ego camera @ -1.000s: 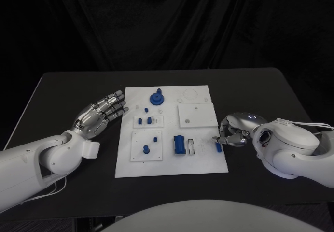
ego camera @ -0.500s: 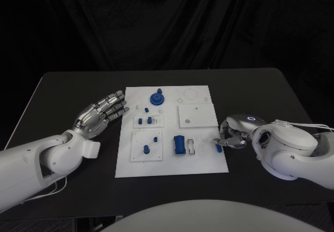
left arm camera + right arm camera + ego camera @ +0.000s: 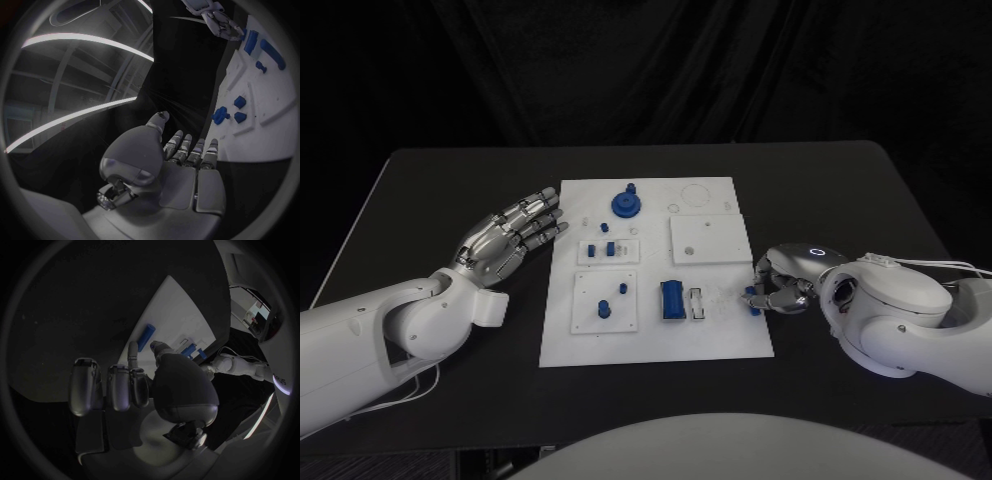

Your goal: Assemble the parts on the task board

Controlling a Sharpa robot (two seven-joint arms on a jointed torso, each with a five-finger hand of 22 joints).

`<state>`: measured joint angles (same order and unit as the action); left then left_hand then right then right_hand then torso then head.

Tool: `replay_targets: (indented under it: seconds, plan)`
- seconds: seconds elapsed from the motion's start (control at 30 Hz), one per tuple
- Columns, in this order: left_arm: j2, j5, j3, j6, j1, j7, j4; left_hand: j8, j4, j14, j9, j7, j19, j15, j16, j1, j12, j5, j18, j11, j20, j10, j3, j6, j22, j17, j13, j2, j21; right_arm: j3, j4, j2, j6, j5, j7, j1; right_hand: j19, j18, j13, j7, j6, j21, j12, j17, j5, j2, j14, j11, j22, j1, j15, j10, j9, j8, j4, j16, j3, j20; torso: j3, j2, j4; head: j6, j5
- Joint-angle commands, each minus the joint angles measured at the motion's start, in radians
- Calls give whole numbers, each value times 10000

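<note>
The right hand (image 3: 783, 285) sits at the right edge of the task board (image 3: 733, 340), toward its near end, fingers curled in toward a small blue part (image 3: 753, 303) that lies just at the board's right border. The fingertips are at or against that part, but whether they actually pinch it cannot be told; in the right wrist view the hand (image 3: 134, 385) shows its fingers bent down over the black tabletop (image 3: 75, 315), with a blue part (image 3: 146, 337) on the white board (image 3: 175, 305) just beyond them.

Left of that hand, on the near half of the board, a larger blue block (image 3: 672, 298) stands beside a slim white slot, and further left a small plate carries two little blue pieces (image 3: 604, 307).

The left hand (image 3: 509, 233) lies over the tabletop (image 3: 430, 200) just beside the board's left edge, flat, fingers spread and straight, gripping nothing, apart from every part. The left wrist view shows the same hand (image 3: 181, 170) with fingers extended toward the board (image 3: 250, 130).

Past mid-board are two small blue pegs (image 3: 600, 249) on a second plate, with a third on the board just beyond it, and a plain white square plate (image 3: 705, 239) to their right. At the far end stands a round blue knob piece (image 3: 626, 203).
</note>
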<state>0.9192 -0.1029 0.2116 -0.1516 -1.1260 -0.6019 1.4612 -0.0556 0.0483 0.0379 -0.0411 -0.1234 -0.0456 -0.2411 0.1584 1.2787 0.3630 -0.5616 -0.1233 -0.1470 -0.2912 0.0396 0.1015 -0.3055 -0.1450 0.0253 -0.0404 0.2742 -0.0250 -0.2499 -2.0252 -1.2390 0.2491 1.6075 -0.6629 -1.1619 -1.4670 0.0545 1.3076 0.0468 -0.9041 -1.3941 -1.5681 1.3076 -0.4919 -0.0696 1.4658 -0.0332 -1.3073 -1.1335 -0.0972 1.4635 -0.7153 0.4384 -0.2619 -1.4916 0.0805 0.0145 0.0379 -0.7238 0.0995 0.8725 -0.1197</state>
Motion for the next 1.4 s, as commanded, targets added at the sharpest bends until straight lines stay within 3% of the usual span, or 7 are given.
replay_targets:
  seconds: [0.03,0.5,0.63,0.93,1.0,1.1,1.4]
  plan:
    - [-21,5,-7,-110,15,-63,1,-58,-2,-13,-12,-36,-57,-45,33,-108,55,-43,91,36,15,17,-41,-49,14,12,-12,27,-49,0,27,26,-152,-43,-223,51,-385,-91,2632,-13,-81,62,-27,334,-55,-9,652,68,-2032,-159,72,1073,38,-77,40,43,77,48,1,0,1,2,7]
    - [-36,5,-7,-145,21,-7,-24,-58,2,-19,-10,-48,-55,-42,25,-113,48,-42,90,44,17,15,-47,-40,17,10,-10,27,-49,0,205,270,-369,-47,-259,285,-372,-83,2632,-12,-119,97,-27,277,-96,-14,640,70,-2020,-338,74,1073,117,-159,167,68,186,51,-2,-1,-3,2,40]
    - [-46,5,-7,-163,24,2,-26,-58,2,-19,-10,-48,-55,-42,25,-113,48,-42,90,44,17,15,-47,-40,17,10,-10,27,-49,0,276,343,-403,-47,-266,339,-368,-80,2632,-61,-185,106,-27,259,-514,11,637,26,-2018,-958,40,1073,197,-234,634,79,531,33,-1,0,2,2,42]
    - [-39,5,-7,-188,30,26,-37,-63,5,-21,-12,-63,-54,-39,30,-121,61,-41,89,50,19,13,-54,-55,22,11,-11,29,-48,1,387,452,-308,-47,-265,393,-375,-85,2632,-121,-340,88,-27,250,-798,-25,637,-27,-2026,-1573,-7,1073,243,-254,1309,87,1055,-9,1,1,-5,2,121]
    - [-39,5,-7,-198,31,28,-35,-68,5,-24,-14,-80,-54,-36,28,-126,71,-41,88,54,20,15,-58,-71,22,10,-11,31,-48,1,379,466,-193,-47,-242,397,-380,-91,2632,-130,-415,72,-27,246,-275,-65,636,-39,-2032,-1908,-27,1073,218,-216,1734,91,1677,-44,1,2,-3,2,133]
    - [-29,5,-7,-210,33,32,-30,-75,7,-26,-15,-108,-53,-32,30,-133,78,-40,87,63,21,16,-65,-84,24,10,-12,34,-47,1,336,471,112,-47,-166,400,-393,-99,2632,-127,-457,43,-27,254,-592,-239,639,-37,-2043,-1642,-20,1073,120,-118,1976,89,2272,-37,2,0,3,2,147]
    - [-20,5,-7,-239,40,52,-44,-75,7,-26,-15,-108,-53,-32,30,-133,78,-40,87,63,21,16,-65,-84,24,10,-12,34,-47,6,84,426,1377,-1990,373,399,-456,-133,2632,-209,-534,-109,-27,371,-503,-401,667,-105,-2091,-1029,-69,1073,-20,19,2005,36,2729,-70,3,0,0,2,159]
